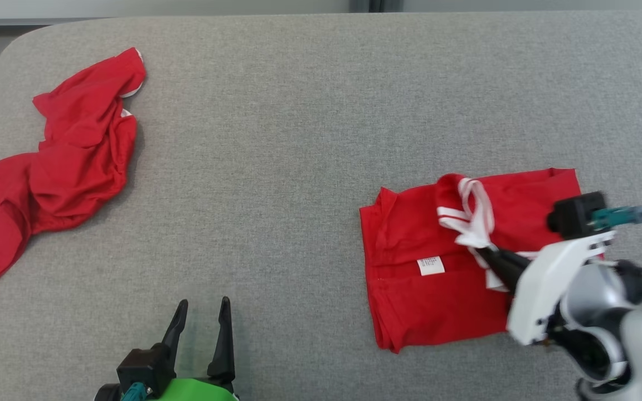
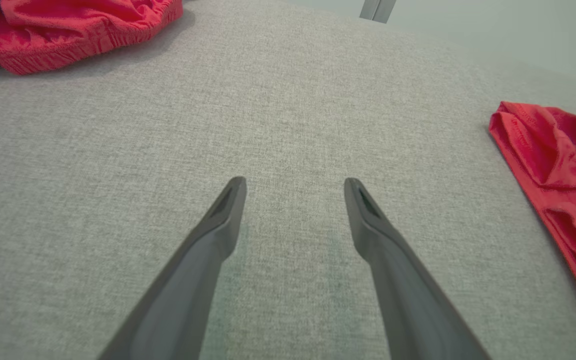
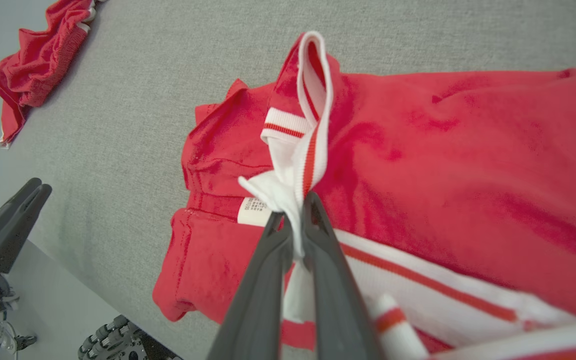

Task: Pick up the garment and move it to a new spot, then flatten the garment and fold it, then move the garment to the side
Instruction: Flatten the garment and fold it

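Garment (image 1: 421,301) is lying folded at four o'clock, side-move seemingly pending; right gripper (image 3: 294,220) is pinching its trim (image 3: 313,100), left gripper (image 1: 203,305) gaping empty.

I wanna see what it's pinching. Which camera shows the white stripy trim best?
Right wrist view: white striped trim close up, pinched by the right gripper. Head view shows it small; left wrist view has the garment's red edge.
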Motion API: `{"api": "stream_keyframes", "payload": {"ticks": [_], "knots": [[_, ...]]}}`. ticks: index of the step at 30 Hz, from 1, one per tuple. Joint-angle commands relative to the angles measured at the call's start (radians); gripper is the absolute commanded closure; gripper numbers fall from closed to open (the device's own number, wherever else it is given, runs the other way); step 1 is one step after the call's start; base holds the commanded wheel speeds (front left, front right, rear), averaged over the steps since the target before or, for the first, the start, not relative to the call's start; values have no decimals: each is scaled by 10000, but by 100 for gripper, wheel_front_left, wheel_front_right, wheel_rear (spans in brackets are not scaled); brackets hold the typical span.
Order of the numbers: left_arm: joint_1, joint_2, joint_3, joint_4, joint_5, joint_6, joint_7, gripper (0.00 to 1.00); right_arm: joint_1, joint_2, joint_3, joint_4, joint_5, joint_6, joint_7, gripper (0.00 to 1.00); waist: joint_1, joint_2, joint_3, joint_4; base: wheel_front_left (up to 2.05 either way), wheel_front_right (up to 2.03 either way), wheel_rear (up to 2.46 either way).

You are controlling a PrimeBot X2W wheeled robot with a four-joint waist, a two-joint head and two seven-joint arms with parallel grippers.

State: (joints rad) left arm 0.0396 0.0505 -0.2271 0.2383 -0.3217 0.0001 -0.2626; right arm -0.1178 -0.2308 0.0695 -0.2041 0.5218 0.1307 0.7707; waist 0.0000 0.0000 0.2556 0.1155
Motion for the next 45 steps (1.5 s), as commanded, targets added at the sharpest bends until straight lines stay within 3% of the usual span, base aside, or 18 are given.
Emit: {"api": "stream_keyframes", "payload": {"ticks": [1, 6, 9, 20, 21, 22, 23, 30, 38, 45], "knots": [[-131, 7, 57, 81, 24, 12, -29, 0, -134, 302, 242, 269, -171, 0, -347, 100, 0, 0, -53, 61, 0, 0, 0], [-47, 6, 116, 246, 114, 24, -29, 0, -351, 1167, 834, 1358, -665, 0, -1681, 100, 0, 0, -179, 197, 0, 0, 0], [83, 6, 149, 309, 156, 30, -29, 0, -415, 1358, 1012, 1726, -750, 0, -2134, 100, 0, 0, -248, 223, 0, 0, 0], [260, 6, -76, 314, 111, 133, -30, 0, -572, 1285, 2168, 2454, -1074, 0, -2545, 100, 0, 0, -706, 241, 0, 0, 0], [269, 6, -83, 316, 139, 144, -30, 0, -566, 1262, 2229, 2507, -1088, 0, -2597, 87, 0, 0, -757, 242, 0, 0, 0], [283, 6, -91, 329, 148, 145, -30, 0, -581, 1235, 2270, 2519, -1153, 0, -2695, 26, 0, 0, -800, 246, 0, 0, 0], [297, 6, -87, 325, 176, 153, -30, 0, -579, 1213, 2344, 2563, -1171, 0, -2774, 0, 0, 0, -863, 253, 0, 0, 0], [498, 5, 34, 239, 406, 219, -30, 0, -195, 932, 2213, 1915, -1020, 0, -4040, 0, 0, 0, -1398, 233, 0, 0, 0], [927, 7, 313, 61, 594, 290, -30, 0, 1109, 453, 126, 1163, -1780, 0, -6435, 0, 0, 0, -1968, -75, 0, 0, 0], [1207, 7, 481, -113, 794, 212, -30, 0, 2276, 135, -1657, 2349, -3447, 0, -9154, 0, 0, 0, -2266, -323, 0, 0, 0]]}}
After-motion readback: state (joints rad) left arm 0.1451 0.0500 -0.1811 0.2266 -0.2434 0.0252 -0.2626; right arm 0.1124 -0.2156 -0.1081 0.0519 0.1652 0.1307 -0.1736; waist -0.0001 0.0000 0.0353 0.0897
